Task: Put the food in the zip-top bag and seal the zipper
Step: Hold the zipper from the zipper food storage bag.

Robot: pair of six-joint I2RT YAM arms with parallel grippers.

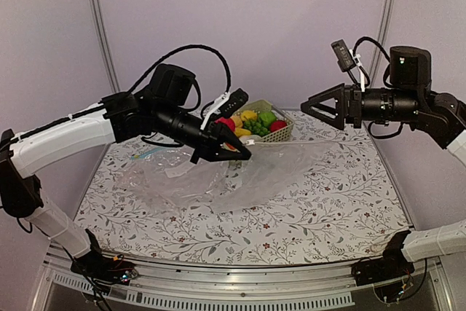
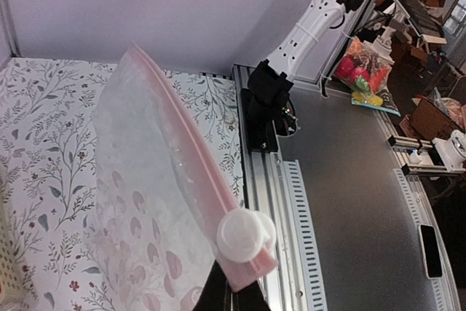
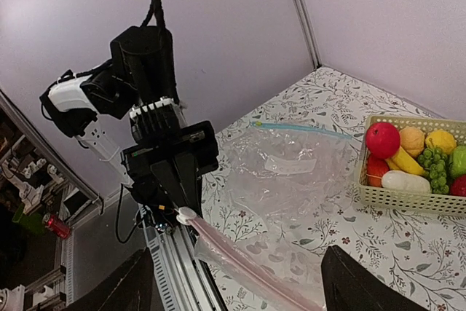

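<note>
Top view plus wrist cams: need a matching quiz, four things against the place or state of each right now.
Things:
1. left gripper
2. right gripper
3. food
4. blue-strip bag

Place or state:
A. piled in the basket
B. lying on the table
C. open, up in the air, holding nothing
D. shut on the pink zipper strip

Pairs: 1-D, 2-C, 3-A, 4-B
</note>
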